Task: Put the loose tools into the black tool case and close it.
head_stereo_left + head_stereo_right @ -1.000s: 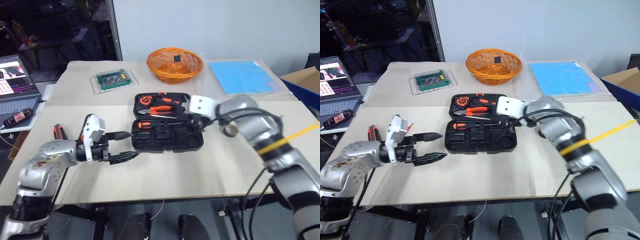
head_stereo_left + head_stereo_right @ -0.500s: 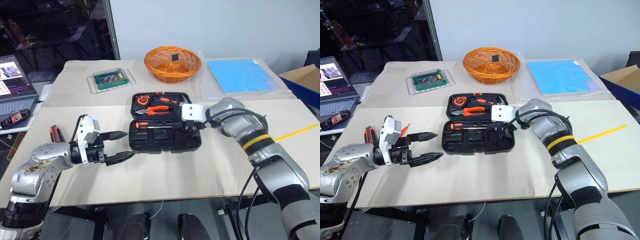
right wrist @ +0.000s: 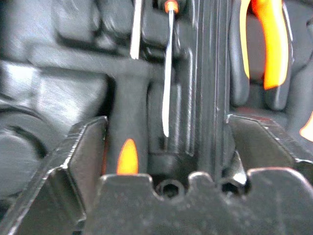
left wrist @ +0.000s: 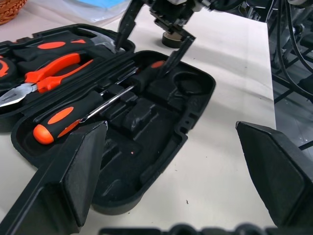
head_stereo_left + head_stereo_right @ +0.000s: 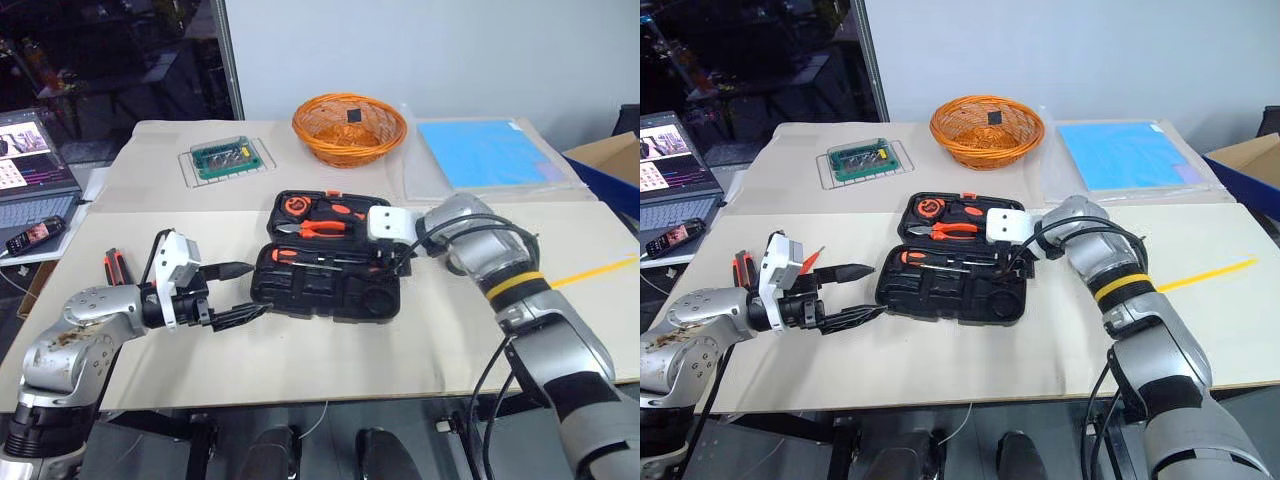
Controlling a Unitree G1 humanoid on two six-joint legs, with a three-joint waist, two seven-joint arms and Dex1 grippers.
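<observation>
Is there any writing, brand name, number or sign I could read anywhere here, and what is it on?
No text can be read.
Open laptop screen beside the table: pictures and marks, too small to read.
Small dark tag in the orange wicker basket: too small to read.
Black moulded-plastic tool case: no lettering visible.

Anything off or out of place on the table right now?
Black tool case sits open, skewed to the table edge. An orange-and-black tool lies loose by the table's left edge, far from the case. No visible spills or damage.
</observation>
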